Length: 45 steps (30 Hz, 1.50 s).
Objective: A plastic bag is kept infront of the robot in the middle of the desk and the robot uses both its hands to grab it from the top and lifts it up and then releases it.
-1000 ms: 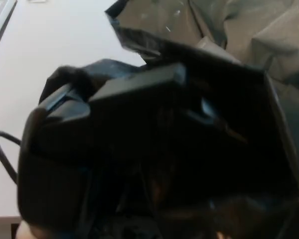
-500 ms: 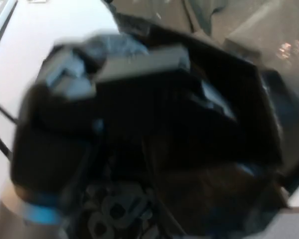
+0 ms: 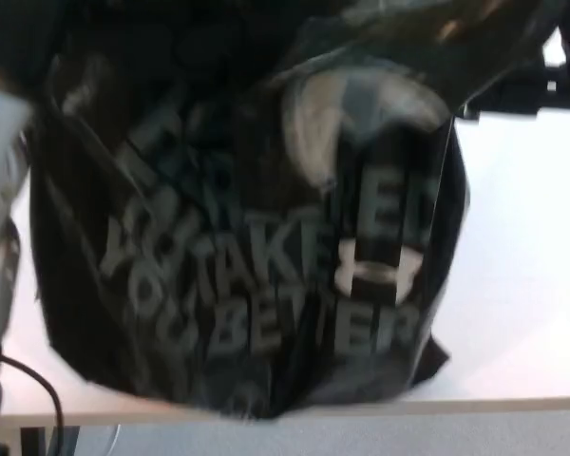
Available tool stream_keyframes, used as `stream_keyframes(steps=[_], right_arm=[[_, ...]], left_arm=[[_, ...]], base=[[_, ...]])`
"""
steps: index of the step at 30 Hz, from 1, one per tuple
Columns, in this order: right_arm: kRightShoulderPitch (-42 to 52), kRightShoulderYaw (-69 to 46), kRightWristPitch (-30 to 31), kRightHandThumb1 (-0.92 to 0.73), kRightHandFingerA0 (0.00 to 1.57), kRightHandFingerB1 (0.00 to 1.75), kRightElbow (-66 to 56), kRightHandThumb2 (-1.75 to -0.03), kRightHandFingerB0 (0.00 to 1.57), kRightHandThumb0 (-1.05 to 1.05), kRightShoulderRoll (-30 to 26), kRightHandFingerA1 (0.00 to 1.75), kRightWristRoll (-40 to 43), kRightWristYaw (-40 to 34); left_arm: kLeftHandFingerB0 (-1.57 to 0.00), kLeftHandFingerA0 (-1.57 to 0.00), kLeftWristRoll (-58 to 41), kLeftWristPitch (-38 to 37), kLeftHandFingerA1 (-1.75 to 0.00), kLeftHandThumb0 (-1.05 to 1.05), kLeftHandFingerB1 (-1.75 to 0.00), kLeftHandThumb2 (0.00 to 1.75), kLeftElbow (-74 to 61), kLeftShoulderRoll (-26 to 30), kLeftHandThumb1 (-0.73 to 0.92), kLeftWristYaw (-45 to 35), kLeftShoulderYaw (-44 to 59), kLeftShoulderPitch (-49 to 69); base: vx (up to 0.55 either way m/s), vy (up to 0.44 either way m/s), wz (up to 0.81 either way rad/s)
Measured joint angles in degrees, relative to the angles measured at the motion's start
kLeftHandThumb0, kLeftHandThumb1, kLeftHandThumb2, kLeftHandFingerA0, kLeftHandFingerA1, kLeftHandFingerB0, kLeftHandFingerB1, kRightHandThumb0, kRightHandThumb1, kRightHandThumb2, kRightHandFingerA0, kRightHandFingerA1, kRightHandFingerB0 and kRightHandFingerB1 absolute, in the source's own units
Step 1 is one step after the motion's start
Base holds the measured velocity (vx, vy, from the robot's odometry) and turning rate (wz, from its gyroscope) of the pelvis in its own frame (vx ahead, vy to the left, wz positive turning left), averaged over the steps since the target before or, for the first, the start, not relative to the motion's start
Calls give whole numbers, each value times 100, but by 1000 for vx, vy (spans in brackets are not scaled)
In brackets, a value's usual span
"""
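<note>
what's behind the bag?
White desk shows right of and below the black bag; a cable at lower left. The bag hides much else.

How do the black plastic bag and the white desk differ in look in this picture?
The black plastic bag with grey lettering is dark and glossy, while the white desk is pale and matte. The bag is crumpled and creased; the desk is flat and smooth. The bag bears printed words and a white logo; the desk is plain. The bag fills most of the blurred view, hiding much of the desk.
</note>
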Motion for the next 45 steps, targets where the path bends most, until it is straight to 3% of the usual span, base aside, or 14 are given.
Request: stream_keyframes(steps=[3, 4, 7, 8, 9, 10, 13, 14, 16, 26, 27, 28, 32, 45], right_arm=[[-321, 5, -82, -81, 75, 124, 688, -67, 66, -35, -138, 165, -64, -8], [-431, 7, -109, -80, 78, 100, 921, -68, 73, -38, -190, 164, -78, -8], [-738, 19, -183, -80, 77, 143, 1596, -66, 67, -39, -338, 170, -132, -24], [-869, 30, -219, -71, 84, 105, 1911, -63, 76, -48, -403, 132, -166, -41], [-961, 39, -241, -71, 84, 105, 2125, -63, 76, -48, -443, 132, -190, -54], [-1037, 47, -253, -56, 68, 57, 2306, -92, 43, -66, -484, 69, -218, -70], [-1262, 101, -265, -56, 68, 57, 3102, -92, 43, -66, -848, 69, -484, -246], [-1297, 112, -268, -64, 1, 9, 3281, -100, 4, -95, -956, 15, -568, -307], [-1290, 117, -198, -57, 0, 12, 3430, -99, 0, -87, -1179, 24, -689, -342], [883, -153, 132, -56, 1, 9, 1727, -98, 0, -86, -1344, 41, -621, -27], [1206, -191, 202, -70, 11, 14, 1526, -62, 0, -86, -1345, 33, -614, 19], [1436, -231, 257, -55, 0, 11, 1382, -96, 0, -83, -1345, 32, -605, 60], [2137, -442, 463, -70, 27, 11, 1003, -61, 0, -84, -1349, 39, -514, 238], [4280, -1230, 391, -57, 1, 12, 219, -95, 0, -82, -1364, 33, -210, 532]], left_arm=[[-62, -81, 25, -62, -175, -9, -175, 56, 564, 134, 62, 4, 64, -139], [-99, -119, 31, -80, -143, -6, -132, 81, 750, 179, 46, 9, 85, -184], [-63, -77, 66, -155, -175, -5, -175, 54, 1282, 316, 62, 42, 141, -291], [-58, -54, 83, -181, -95, -42, -56, 57, 1518, 350, 56, 69, 165, -337], [-58, -54, 102, -205, -95, -42, -56, 57, 1676, 382, 56, 93, 181, -360], [-36, -27, 139, -206, -51, -54, -32, 56, 1781, 439, 53, 122, 193, -359], [-36, -27, 399, -115, -51, -54, -32, 56, 1977, 843, 53, 208, 338, -150], [-7, 0, 471, -75, -12, -76, -24, 72, 2018, 949, 48, 236, 383, -80], [-8, 0, 610, 7, 0, -92, -9, 88, 2027, 1160, 56, 282, 523, 169], [0, 0, 748, 50, -13, -80, -8, 90, 935, 1213, 61, 281, 1319, 2531], [0, 0, 758, 62, -19, -73, -14, 88, 789, 1215, 57, 274, 1486, 2893], [0, 0, 765, 75, -21, -73, -15, 88, 693, 1218, 57, 269, 1629, 3153], [-7, 0, 772, 100, -14, -86, -11, 94, 521, 1242, 65, 257, 2218, 4080], [-6, -3, 708, -421, -27, -76, -20, 96, 2005, 1158, 62, 338, 3712, 6511]], base=[[0, 0, 0], [0, 0, 0], [0, 0, 0], [0, 0, 0], [0, 0, 0], [0, 0, 0], [0, 0, 0], [0, 0, 0], [0, 0, 0], [0, 0, 0], [0, 0, 0], [0, 0, 0], [0, 0, 0], [0, 0, 0]])
